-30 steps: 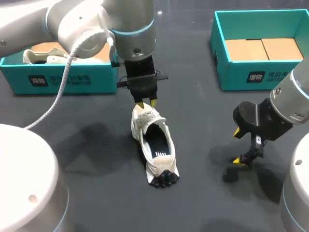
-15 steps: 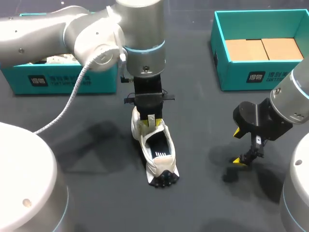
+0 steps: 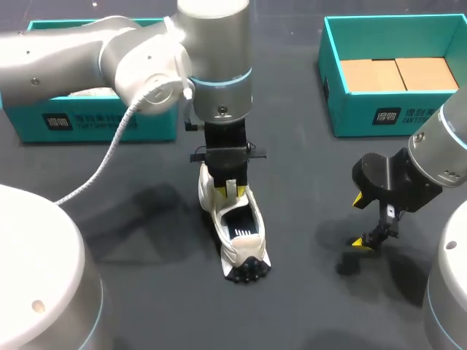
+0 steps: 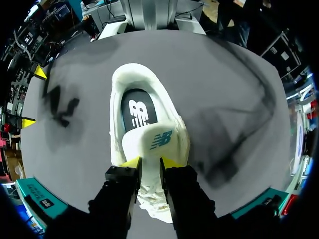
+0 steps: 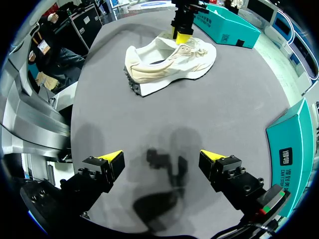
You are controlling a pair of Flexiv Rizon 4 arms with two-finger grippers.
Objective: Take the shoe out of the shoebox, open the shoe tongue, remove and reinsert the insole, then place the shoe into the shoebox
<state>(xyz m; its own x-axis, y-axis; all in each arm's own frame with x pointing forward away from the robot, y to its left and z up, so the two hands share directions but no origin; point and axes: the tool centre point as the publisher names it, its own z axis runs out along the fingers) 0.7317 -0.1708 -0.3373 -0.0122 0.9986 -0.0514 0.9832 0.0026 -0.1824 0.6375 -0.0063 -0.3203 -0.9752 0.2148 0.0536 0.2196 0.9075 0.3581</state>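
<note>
**Head view.** Two teal shoeboxes stand at the back of the dark desk [image 3: 306, 292]. The left shoebox [image 3: 109, 120], at the upper left of the frame, has something pale in it, but the arm in front hides most of it. The right shoebox [image 3: 379, 117], at the upper right, holds flat cardboard panels [image 3: 398, 73] and no shoe. The white shoe [image 3: 235, 230] lies on the desk in the middle of the frame, outside both boxes, with its black-soled heel towards the lower edge. The left arm [image 3: 146, 58] comes in from the left and points straight down over the shoe's front, with the left tool [image 3: 225, 188] at the tongue [image 3: 219, 191]. The right arm [image 3: 445, 153] sits at the right edge. The right tool [image 3: 365, 219] hangs over bare desk, well apart from the shoe, with its yellow tips spread wide.

**Left wrist view.** This view shows what the head view cannot: the two fingers stand close together with the pale tongue pinched between them from both sides. Ahead of the tool the shoe's mouth lies open, showing the dark insole [image 4: 137, 112] still inside. The right tool's yellow tips show off to one side, across the desk.

**Right wrist view.** The right tool's fingers are far apart with only desk and shadow between them. Well ahead lies the shoe on its sole, with the left tool standing upright at its tongue. The left shoebox is just beyond it, and the right shoebox is close beside the right tool.
</note>
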